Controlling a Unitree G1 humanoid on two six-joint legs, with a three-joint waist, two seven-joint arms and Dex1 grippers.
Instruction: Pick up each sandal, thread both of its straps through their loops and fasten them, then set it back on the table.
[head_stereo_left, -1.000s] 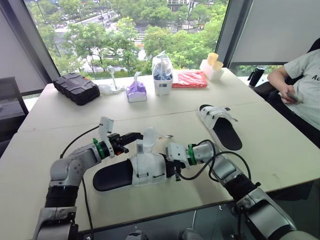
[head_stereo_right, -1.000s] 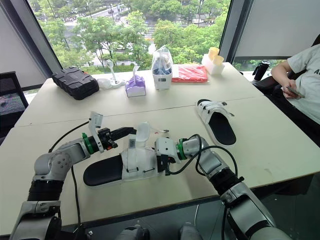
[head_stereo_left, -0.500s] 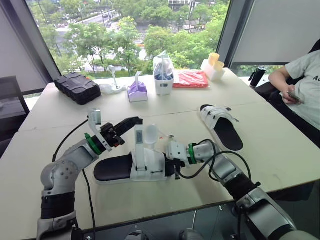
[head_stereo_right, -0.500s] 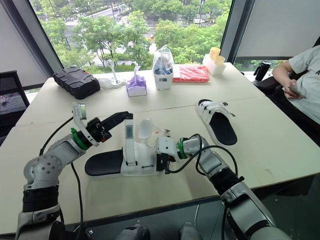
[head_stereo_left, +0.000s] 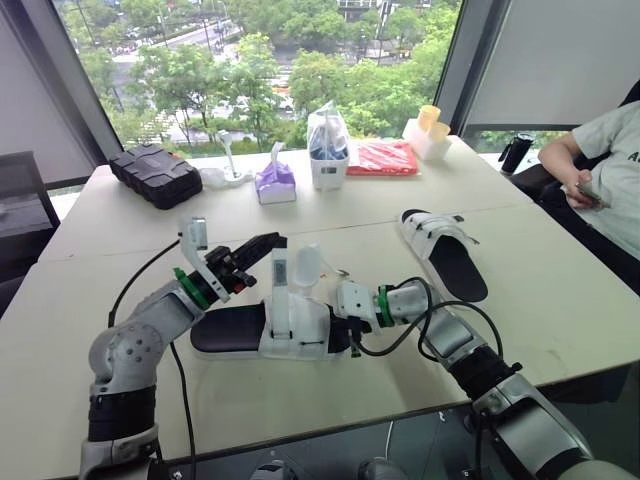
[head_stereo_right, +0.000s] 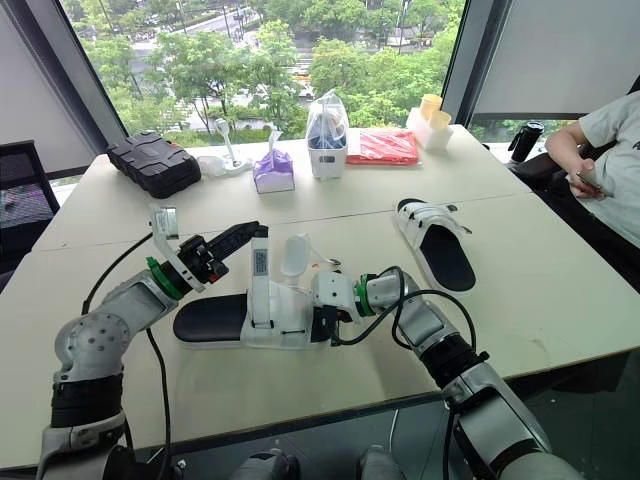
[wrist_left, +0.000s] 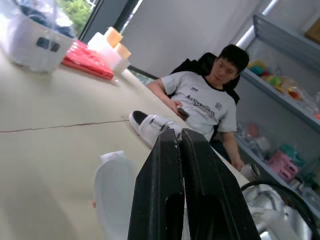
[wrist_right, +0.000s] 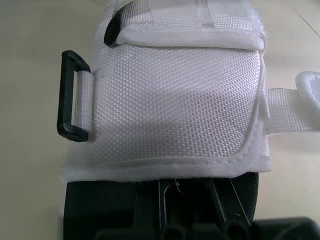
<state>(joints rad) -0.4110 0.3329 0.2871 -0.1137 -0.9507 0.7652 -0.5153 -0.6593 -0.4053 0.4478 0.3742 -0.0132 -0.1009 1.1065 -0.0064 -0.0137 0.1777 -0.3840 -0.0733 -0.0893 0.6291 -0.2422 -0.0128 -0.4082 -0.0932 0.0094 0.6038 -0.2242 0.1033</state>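
Claw, left (head_stereo_left: 270, 242): fingers together, apparently pinched on the top end of one strap (head_stereo_left: 280, 290), which stands upright from the near sandal (head_stereo_left: 230, 330).
Claw, right (head_stereo_left: 340, 318): set against the toe end of that sandal; open or closed cannot be told.
Sandal, near: lying on the worktop (head_stereo_left: 560, 300) between the two claws, black sole down, both straps loose. The second strap (head_stereo_left: 305, 268) curls up just beside the first.
Step in hand, as judged: pulling up the first strap, already through its loop.
Handling advice: the right claw should brace the sandal so it does not slide. The left should keep the strap flat and untwisted and pull it snug through the black loop (wrist_right: 70, 95) at the edge of the white upper. It should then fold it back and press it down.

Count:
- Sandals: two. The far sandal (head_stereo_left: 445, 255) rests on the worktop well apart, toward the right.
- Straps on the near sandal: two.
- Loops seen: two.
- Claws: two.
- Person (head_stereo_left: 600, 170): one, seated at the right edge.
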